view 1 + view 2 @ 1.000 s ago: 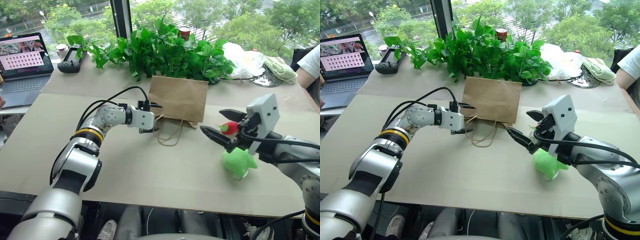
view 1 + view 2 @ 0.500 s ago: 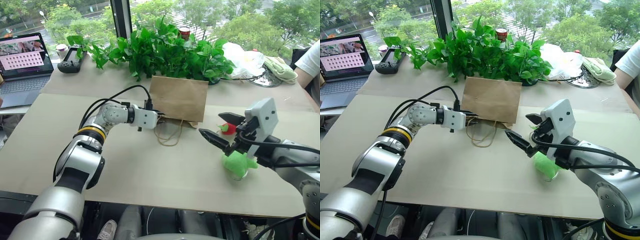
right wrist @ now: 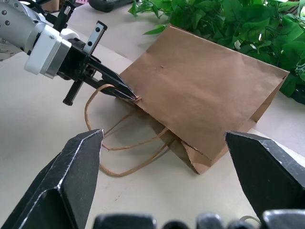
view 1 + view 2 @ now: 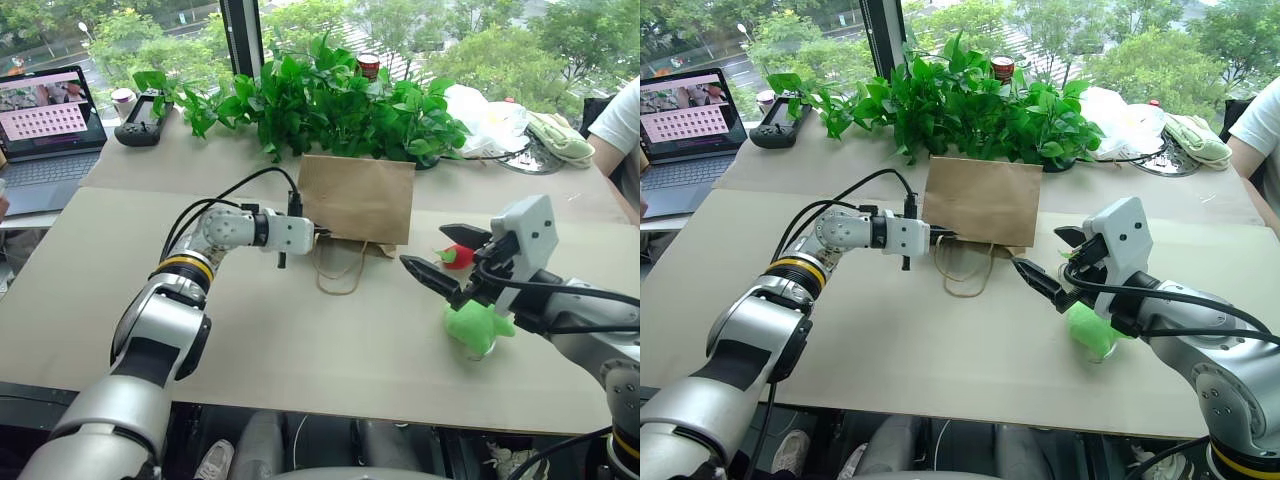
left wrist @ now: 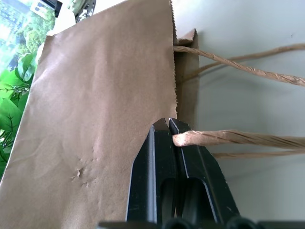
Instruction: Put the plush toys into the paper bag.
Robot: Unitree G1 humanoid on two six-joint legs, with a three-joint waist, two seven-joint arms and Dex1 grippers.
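Nearest you, the fist-sized lime-green fuzzy plush toy sits on the pale worktop under your right tool, whose black fingers stand wide apart and empty. Just past it lies the small red plush toy with a green bit, near the bag's right corner. Further in, the flat brown kraft paper bag lies on its side, mouth toward you, twisted-cord loop handles spilling onto the worktop. Your left tool has its fingers pressed together on one cord where it meets the bag's rim. Lift that rim gently upward so the mouth gapes; pull slowly, since thin paper tears easily.
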